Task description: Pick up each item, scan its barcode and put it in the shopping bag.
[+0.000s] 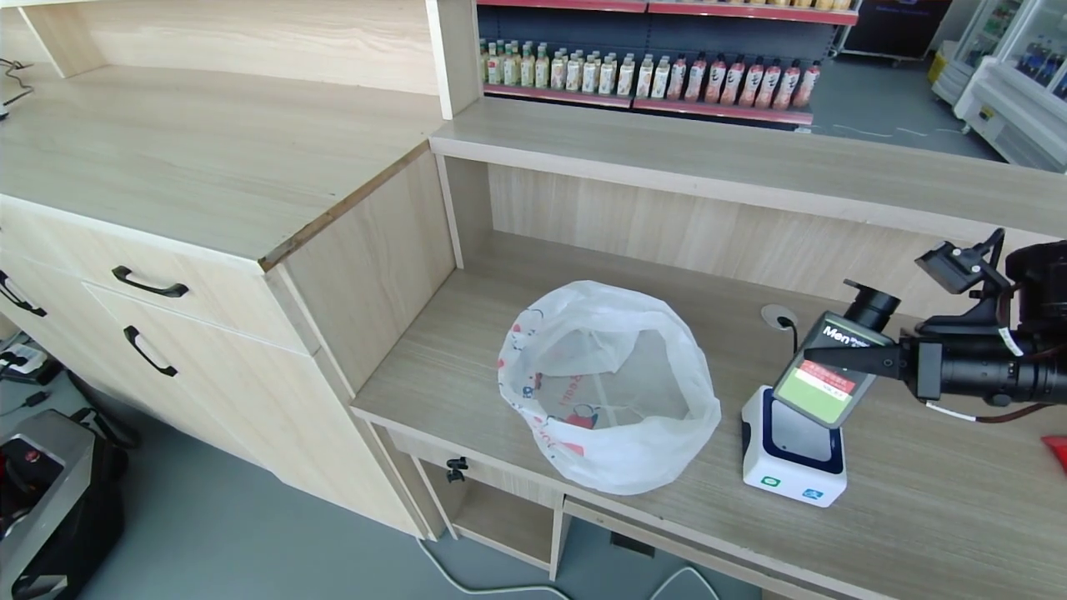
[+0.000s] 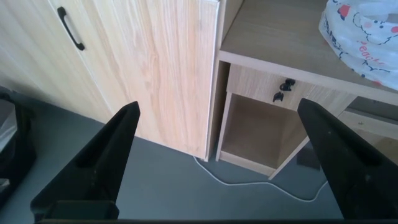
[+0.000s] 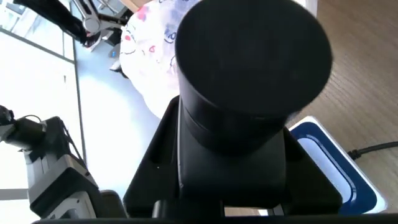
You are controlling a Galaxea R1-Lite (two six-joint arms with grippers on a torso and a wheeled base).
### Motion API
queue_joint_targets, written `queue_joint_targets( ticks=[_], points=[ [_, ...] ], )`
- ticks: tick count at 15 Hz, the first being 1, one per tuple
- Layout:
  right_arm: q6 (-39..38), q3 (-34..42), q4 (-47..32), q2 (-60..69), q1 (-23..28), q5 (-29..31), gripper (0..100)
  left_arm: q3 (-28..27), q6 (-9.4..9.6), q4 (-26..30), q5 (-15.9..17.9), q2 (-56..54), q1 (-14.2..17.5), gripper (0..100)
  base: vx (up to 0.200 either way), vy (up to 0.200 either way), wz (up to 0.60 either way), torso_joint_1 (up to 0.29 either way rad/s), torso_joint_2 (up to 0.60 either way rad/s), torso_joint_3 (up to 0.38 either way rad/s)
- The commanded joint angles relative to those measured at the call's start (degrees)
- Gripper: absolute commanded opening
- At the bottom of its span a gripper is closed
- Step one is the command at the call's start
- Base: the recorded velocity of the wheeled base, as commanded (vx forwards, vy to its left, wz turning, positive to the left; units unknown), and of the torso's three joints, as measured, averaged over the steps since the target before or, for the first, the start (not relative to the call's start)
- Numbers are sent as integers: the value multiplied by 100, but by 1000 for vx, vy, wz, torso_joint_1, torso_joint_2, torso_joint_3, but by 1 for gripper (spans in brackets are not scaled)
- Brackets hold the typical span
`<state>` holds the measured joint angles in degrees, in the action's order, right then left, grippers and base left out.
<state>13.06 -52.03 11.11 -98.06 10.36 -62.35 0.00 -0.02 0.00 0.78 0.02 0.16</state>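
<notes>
Bottle: the dark, black-capped bottle (image 1: 821,398) hangs tilted just above the scanner (image 1: 792,471), lower right of the head view.
Right gripper (image 1: 834,367): clamped across the bottle's body, below the cap.
Left gripper (image 2: 217,106): fingers wide apart, holding nothing.
Handling: probably stiff, smooth plastic and slippery; the flat mid-body sides suit a firm hold.
Shopping bag (image 1: 633,467): centre frame, soft, mouth open.

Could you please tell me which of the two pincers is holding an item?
The right pincer: it is shut on the black-capped bottle above the scanner, while the left pincer hangs open and empty.
</notes>
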Motion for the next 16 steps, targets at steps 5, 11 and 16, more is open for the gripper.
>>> queue_joint_targets(
  ticks=[5, 11, 16],
  points=[
    [65, -27, 542, -697, -43, 4, 0, 0, -6, 0, 1, -2, 2, 100, 0, 0, 0, 0, 0, 0],
    [65, -27, 797, -960, -78, 4, 0, 0, 2, 0, 1, -2, 2, 100, 0, 0, 0, 0, 0, 0],
    [74, 35, 823, -846, -78, 4, 0, 0, -6, 0, 1, -2, 2, 100, 0, 0, 0, 0, 0, 0]
  ],
)
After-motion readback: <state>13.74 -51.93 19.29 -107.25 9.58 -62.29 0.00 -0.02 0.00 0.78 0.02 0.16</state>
